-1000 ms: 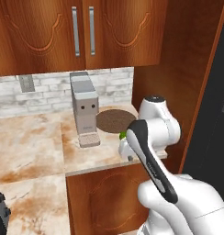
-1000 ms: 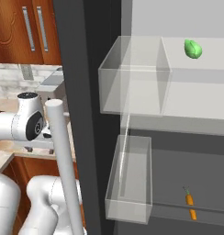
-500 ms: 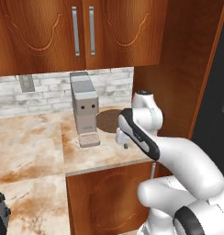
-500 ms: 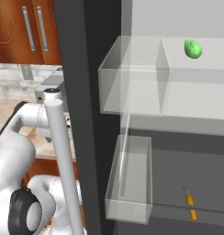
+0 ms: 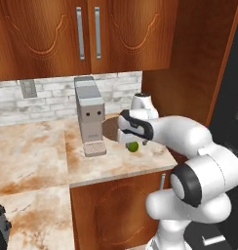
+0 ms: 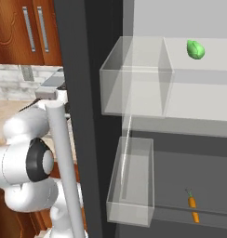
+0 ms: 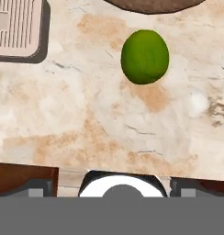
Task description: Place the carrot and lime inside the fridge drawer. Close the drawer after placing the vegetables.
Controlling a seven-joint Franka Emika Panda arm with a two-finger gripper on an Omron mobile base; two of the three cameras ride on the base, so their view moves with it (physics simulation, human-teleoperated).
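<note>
The lime is a dark green ball lying on the marble counter, just in front of a round brown mat. In the left base view the lime sits directly under my downturned hand. My gripper hangs above it, open, its two dark tips wide apart with nothing between them. The carrot lies in the fridge drawer, a dark grey tray low in the open fridge, at its right side.
A grey coffee machine stands left of the lime, its drip tray close by. Two clear bins hang in the fridge, and a bright green oval thing lies on the upper shelf. The dark fridge door edge separates counter and fridge.
The arm has swung from a raised, folded pose to reach forward and down over the counter, bringing the hand above the lime. The jaws have stayed open.
</note>
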